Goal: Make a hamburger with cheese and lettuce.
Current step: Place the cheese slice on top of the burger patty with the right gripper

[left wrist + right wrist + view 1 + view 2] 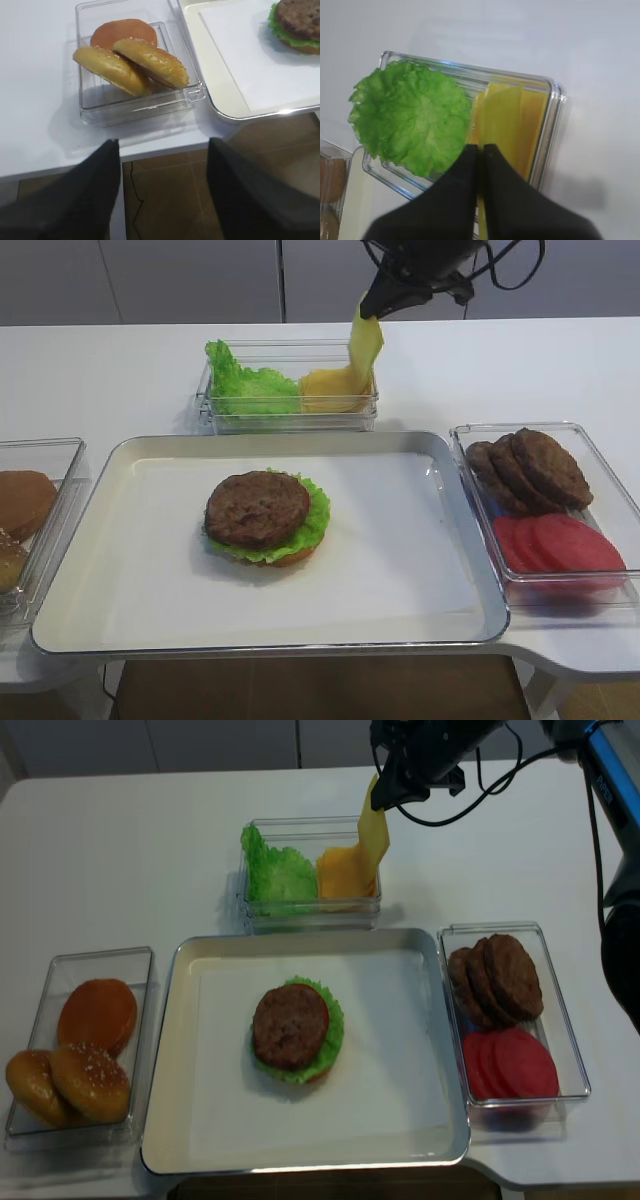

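The right end effector was clenched on 1 cheese slice, which hung lifted above the clear bin holding more cheese and loose lettuce at the back of the worktop. The hamburger, its patty topmost over lettuce and bun, sat mid-tray. The left end effector hung released near the bun bin.
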{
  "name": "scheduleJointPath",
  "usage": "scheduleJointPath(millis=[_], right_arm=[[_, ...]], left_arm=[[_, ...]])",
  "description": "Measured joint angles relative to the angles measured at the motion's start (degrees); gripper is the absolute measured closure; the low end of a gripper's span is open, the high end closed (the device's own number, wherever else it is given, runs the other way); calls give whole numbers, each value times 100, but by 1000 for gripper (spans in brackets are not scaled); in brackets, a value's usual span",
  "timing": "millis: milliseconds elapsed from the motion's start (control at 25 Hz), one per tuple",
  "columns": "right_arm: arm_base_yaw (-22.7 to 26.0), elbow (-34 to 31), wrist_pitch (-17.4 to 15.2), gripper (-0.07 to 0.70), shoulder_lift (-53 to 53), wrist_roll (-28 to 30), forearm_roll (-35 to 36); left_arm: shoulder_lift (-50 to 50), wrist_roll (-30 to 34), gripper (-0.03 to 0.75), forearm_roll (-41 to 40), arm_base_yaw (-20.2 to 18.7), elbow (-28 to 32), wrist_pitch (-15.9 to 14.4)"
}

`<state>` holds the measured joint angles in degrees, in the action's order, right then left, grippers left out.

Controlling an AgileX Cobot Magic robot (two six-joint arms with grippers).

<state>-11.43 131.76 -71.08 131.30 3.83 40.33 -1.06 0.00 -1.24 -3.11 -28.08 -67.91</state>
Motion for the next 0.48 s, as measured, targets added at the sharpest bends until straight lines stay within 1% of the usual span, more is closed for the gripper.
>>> scheduleJointPath(millis=[480], right_arm=[[-267, 0, -13, 584, -76, 11, 158]], left_arm=[[0, 0, 302, 10, 0, 0, 0]])
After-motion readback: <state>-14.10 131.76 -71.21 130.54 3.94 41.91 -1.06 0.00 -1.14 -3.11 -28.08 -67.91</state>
